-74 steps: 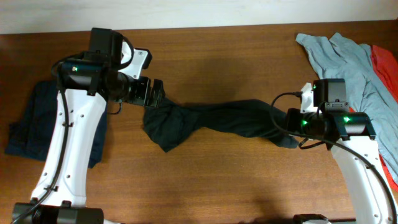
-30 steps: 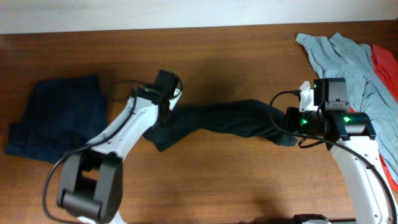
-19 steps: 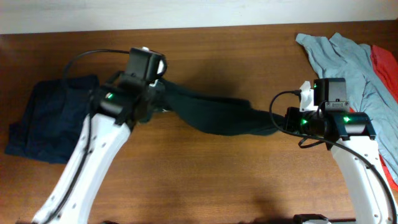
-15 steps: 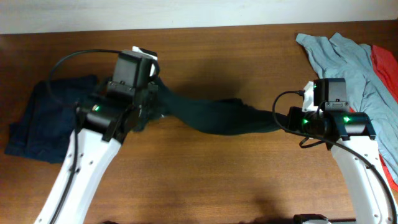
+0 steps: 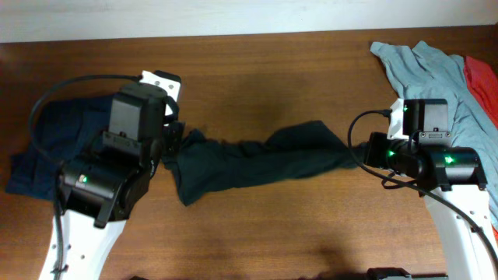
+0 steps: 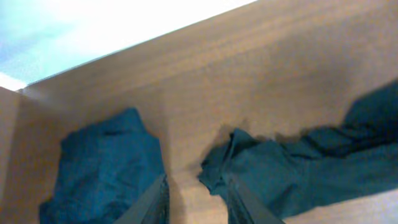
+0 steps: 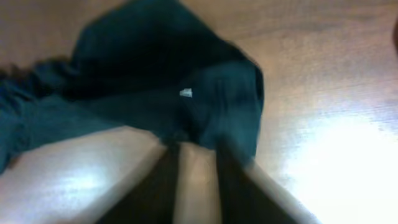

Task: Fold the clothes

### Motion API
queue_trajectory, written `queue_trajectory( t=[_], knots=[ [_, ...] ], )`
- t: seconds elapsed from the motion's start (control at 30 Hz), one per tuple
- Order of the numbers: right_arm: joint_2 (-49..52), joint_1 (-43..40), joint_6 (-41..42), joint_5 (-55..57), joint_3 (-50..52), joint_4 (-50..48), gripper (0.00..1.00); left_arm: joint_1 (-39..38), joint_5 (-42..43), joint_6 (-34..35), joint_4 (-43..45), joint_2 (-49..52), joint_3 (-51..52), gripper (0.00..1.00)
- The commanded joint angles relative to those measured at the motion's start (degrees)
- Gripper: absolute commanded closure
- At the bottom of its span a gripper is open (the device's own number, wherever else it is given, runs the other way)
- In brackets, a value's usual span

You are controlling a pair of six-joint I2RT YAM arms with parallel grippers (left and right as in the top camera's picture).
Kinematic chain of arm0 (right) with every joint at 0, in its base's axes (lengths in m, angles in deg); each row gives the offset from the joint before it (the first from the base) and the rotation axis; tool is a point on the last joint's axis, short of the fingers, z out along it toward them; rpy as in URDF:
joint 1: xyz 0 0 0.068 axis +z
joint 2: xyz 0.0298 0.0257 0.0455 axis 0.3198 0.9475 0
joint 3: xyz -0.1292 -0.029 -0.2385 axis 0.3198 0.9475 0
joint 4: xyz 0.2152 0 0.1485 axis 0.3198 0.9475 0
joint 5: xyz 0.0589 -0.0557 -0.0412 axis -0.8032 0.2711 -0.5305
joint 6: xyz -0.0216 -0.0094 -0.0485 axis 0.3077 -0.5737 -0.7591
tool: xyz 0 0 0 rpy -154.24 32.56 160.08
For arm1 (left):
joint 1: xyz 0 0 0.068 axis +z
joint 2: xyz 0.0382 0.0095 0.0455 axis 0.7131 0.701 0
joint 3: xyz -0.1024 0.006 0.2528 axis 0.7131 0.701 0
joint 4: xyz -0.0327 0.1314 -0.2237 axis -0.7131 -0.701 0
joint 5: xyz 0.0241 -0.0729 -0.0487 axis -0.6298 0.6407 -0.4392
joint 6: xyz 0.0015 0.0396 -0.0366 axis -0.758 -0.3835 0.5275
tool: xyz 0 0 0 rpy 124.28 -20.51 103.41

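Black T-shirt lies on the table, bunched into a long rumpled band running left-right across the ctr, not folded. Its left end widens into a flap w/ a corner pointing to the near side. Its right end is bunched up just in front of the right arm. Right wrist view shows a small white mark on the cloth.

Left claw: fingers a narrow way apart, bare wood visible btwn them, nothing held. The T-shirt's left edge lies just right of that gap, by the right-hand finger; can't tell if it touches. In the overhead view this claw is hidden under its own wrist.

Right claw: narrow gap too, wood showing btwn the fingers; view is blurred. The T-shirt's right end sits right at the fingertips; can't tell if the tips touch it.

Dark navy garment lies crumpled at the left of the table, partly under the left arm, w/ a strip of wood btwn it and the T-shirt. Light grey-blue shirt is spread at the far right corner, well apart from the T-shirt. Orange-red cloth lies just beside it at the right edge.
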Motion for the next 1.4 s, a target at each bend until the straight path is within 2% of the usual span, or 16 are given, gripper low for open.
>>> queue_trajectory(
  t=[0.0,0.07,0.2,0.4,0.5,0.63,0.73,0.8,1.0,1.17,1.37],
  knots=[
    [-0.4,-0.1,0.1,0.9,-1.1,0.6,0.50,0.0,2.7,2.4,-1.0,4.4,1.3,0.58],
    [-0.4,-0.1,0.1,0.9,-1.1,0.7,0.43,0.0,2.8,3.9,-0.9,7.7,2.3,0.56],
    [-0.3,-0.1,0.1,0.9,-1.1,0.9,0.37,0.0,5.6,3.8,-1.2,15.1,2.9,0.53],
    [1.5,-0.1,0.0,0.9,-1.1,2.0,0.36,0.0,6.7,3.8,-1.8,29.4,2.9,0.52],
    [3.4,-0.1,0.0,0.9,-1.1,2.2,0.36,0.4,6.1,3.8,1.7,34.9,2.9,0.51],
    [5.5,-0.1,0.0,0.9,-1.1,2.4,0.36,2.8,2.9,3.6,7.2,38.2,2.9,0.42],
    [6.8,-0.1,0.0,0.9,-1.1,2.4,0.36,5.3,2.8,1.1,10.9,39.9,2.9,0.40],
    [7.4,-0.1,0.1,0.9,-1.1,2.4,0.37,7.5,5.6,-1.1,13.7,41.6,2.9,0.39],
    [7.6,-0.1,0.0,0.9,-1.1,2.2,0.36,10.4,22.5,-8.6,15.1,44.9,2.9,0.39],
    [7.6,-0.1,0.0,0.9,-1.1,2.2,0.36,10.4,24.2,-11.4,15.0,45.0,2.9,0.39],
    [7.6,-0.1,0.0,0.9,-1.1,2.2,0.37,10.5,24.1,-11.6,15.3,47.4,2.9,0.39]
  ],
)
